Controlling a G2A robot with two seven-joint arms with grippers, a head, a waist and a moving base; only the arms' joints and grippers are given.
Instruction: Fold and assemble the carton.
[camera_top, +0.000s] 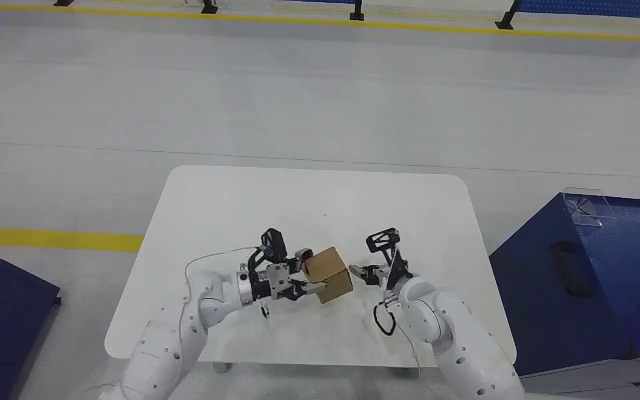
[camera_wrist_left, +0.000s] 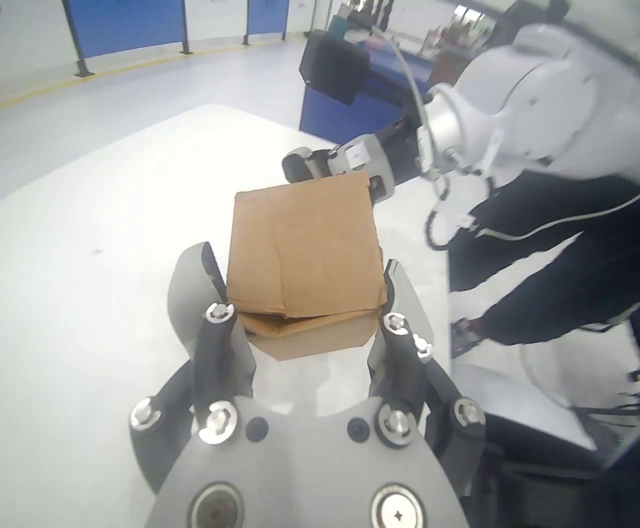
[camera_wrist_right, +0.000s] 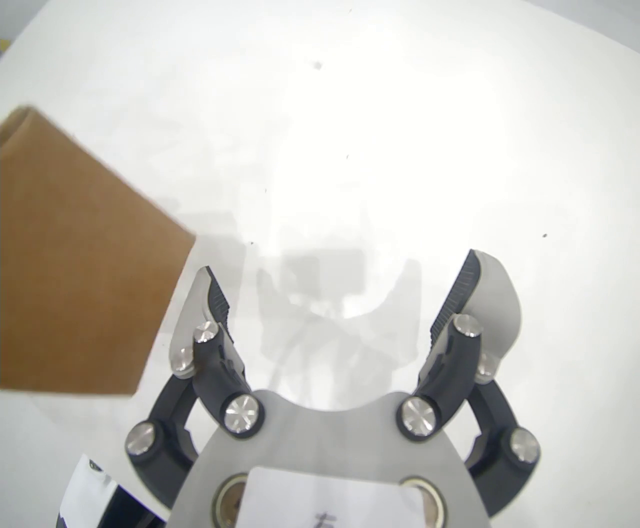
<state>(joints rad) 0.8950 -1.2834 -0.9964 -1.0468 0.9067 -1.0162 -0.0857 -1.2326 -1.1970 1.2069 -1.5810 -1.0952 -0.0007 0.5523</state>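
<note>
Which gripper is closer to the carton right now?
Left. The left gripper has its fingers on both sides of the carton, clamping it. The right gripper is open just beside the carton, with nothing between its fingers.

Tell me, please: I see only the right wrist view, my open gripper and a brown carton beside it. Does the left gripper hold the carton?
Observer: Yes; the left gripper has its fingers on two opposite sides of the carton.
Operator: Is the end near that gripper closed?
Observer: Not fully; the flaps are folded in, but a gap shows.
Operator: Where on the table?
Observer: Above the middle, between the left gripper and the right gripper.
</note>
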